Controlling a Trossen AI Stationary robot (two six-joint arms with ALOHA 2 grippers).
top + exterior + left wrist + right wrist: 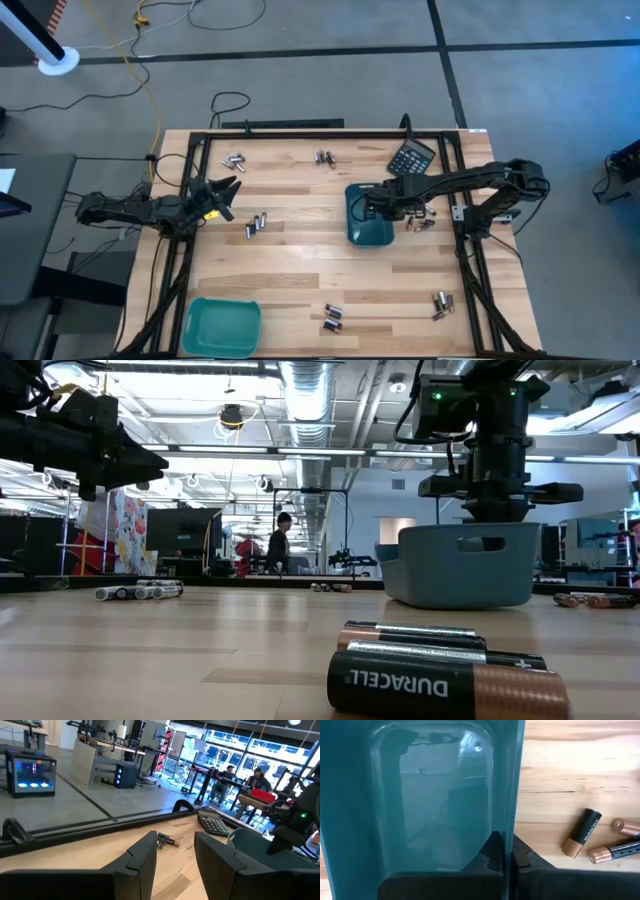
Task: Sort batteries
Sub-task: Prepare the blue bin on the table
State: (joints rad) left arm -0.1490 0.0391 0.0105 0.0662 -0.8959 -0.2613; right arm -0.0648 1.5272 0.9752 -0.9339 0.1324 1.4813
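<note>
Small batteries lie in loose groups on the wooden table: far left (235, 160), far middle (324, 157), left of centre (257, 226), near edge (333, 318), near right (440, 303), and beside the dark teal tray (582, 832). That tray (370, 215) stands right of centre, with my right gripper (509, 852) shut on its wall. The tray's inside (435, 795) shows no batteries. My left gripper (172, 845) waits open and level at the table's left edge (225, 190), touching nothing. My right gripper pinches the tray's wall (512, 820) on the side toward the table's right edge. One finger (492, 852) is inside the tray and one (525, 855) outside. The fingers come from above, pointing down. In the low view the tray (460, 565) stands upright, its base at table level.
A lighter teal tray (222, 325) sits at the near left corner. A black calculator (411, 157) lies at the far right. A black frame (300, 133) borders the table. People show in the room beyond the far edge.
</note>
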